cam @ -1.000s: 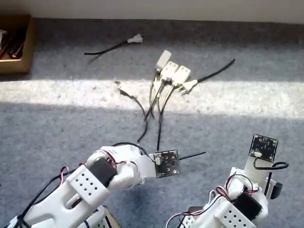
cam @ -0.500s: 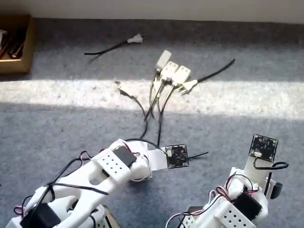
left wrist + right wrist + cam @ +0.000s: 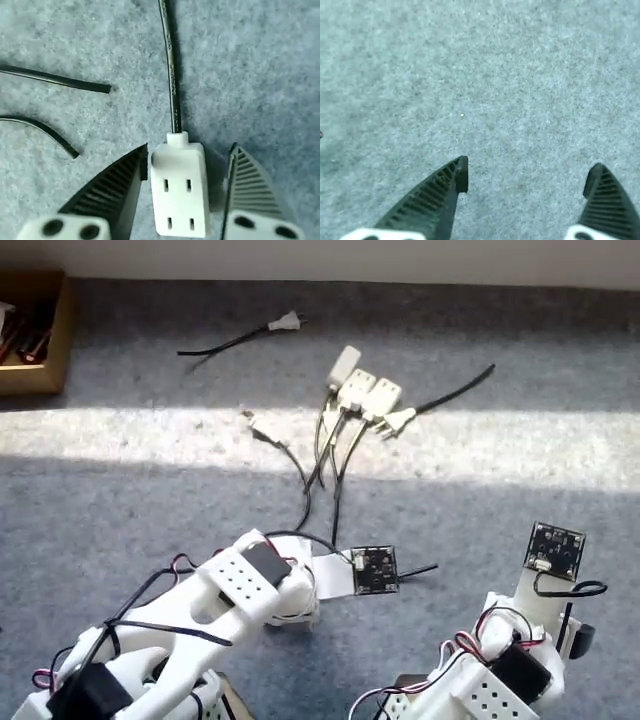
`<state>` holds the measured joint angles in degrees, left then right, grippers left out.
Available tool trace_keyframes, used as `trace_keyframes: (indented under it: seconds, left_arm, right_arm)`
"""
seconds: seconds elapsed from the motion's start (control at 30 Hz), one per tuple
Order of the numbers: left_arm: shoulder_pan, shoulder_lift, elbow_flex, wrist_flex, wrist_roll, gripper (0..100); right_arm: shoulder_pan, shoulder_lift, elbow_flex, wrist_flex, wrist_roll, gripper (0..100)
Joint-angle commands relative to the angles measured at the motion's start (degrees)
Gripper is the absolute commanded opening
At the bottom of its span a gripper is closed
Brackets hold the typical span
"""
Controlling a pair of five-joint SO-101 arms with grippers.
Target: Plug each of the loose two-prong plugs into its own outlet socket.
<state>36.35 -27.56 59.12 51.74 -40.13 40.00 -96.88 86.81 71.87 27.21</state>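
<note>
The white rectangular plastic outlet socket (image 3: pixel 179 195) is lying flat on the grey carpeted desk (image 3: pixel 120 510), near centre, between the left jaws, which are standing wide apart. The right jaws are gaping wide too, near right.

White socket block (image 3: pixel 178 187) lies flat toward the table's front edge, slots up. Three more sockets (image 3: pixel 358 390) bunch further back, loose plug (image 3: pixel 400 422) just beside them, another plug (image 3: pixel 286 321) near the back edge.
</note>
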Motion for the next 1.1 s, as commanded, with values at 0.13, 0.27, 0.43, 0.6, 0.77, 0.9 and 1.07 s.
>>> trace_keyframes:
  seconds: [0.13, 0.27, 0.43, 0.6, 0.77, 0.9, 1.07]
  left_arm:
    - [-12.4, -0.5, -18.7, 7.6, 2.5, 28]
    - [-25.2, -0.5, -35.9, 14.9, 16.7, 28]
    - [-42.1, -0.4, -43.9, 29.0, 36.4, 28]
    - [-45.7, -0.4, -33.5, 30.7, 32.4, 28]
    - [-53.2, -0.4, -20.6, 18.2, 35.1, 28]
    - [-64.2, -0.4, -15.7, 8.0, 40.4, 28]
    - [-67.6, -0.4, -10.2, 2.6, 41.5, 28]
  right_arm:
    - [-1.6, 0.5, -0.1, -0.7, 3.6, 36.1]
    - [-5.9, 0.6, -1.5, -0.7, 3.8, 36.1]
    - [-13.3, 8.0, -17.0, 3.2, 1.9, 36.1]
    - [-24.4, 34.5, -44.5, 10.5, -1.1, 36.1]
    - [-34.2, 70.4, -74.1, 17.5, -1.0, 36.1]
    - [-39.2, 92.4, -95.5, 22.8, -1.3, 36.1]
    - [-43.1, 112.7, -120.1, 25.0, -1.4, 36.1]
